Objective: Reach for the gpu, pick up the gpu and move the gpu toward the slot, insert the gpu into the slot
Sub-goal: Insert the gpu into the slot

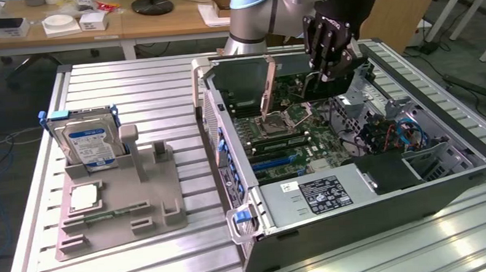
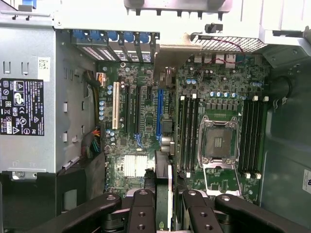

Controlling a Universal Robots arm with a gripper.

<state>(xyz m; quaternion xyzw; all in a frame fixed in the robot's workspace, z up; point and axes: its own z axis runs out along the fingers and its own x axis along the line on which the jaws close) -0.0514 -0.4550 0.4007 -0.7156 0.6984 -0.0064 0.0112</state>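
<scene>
Black fingers [image 2: 142, 213] of the gripper [image 1: 330, 71] sit closest in the wrist view, pressed together on the gpu [image 2: 163, 184], which is seen edge-on as a thin dark strip between them. The card hangs over the green motherboard [image 2: 146, 145], inside the open case [image 1: 378, 216], and its edge runs roughly in line with the long blue slot [image 2: 159, 114]. It looks clear of the slot, though I cannot tell how high above the board it is.

From the exterior view the gripper hangs over the far part of the case, and the card under it is hard to pick out against the cables and dark metal. The arm's upper part is cut off by the frame.

The open silver socket [image 2: 218, 141] lies just beside the slot's row, with black memory strips [image 2: 187, 136] between them.

On the exterior view's left, well apart from the case, a grey holder [image 1: 118, 197] on the table [image 1: 142, 85] carries a hard drive [image 1: 91, 145] standing upright with a blue label, and a square chip [image 1: 83, 197] lying flat nearer to that camera.

The power supply [image 1: 328, 194] bears a black sticker with white print and approval marks; the words are too small to read.
</scene>
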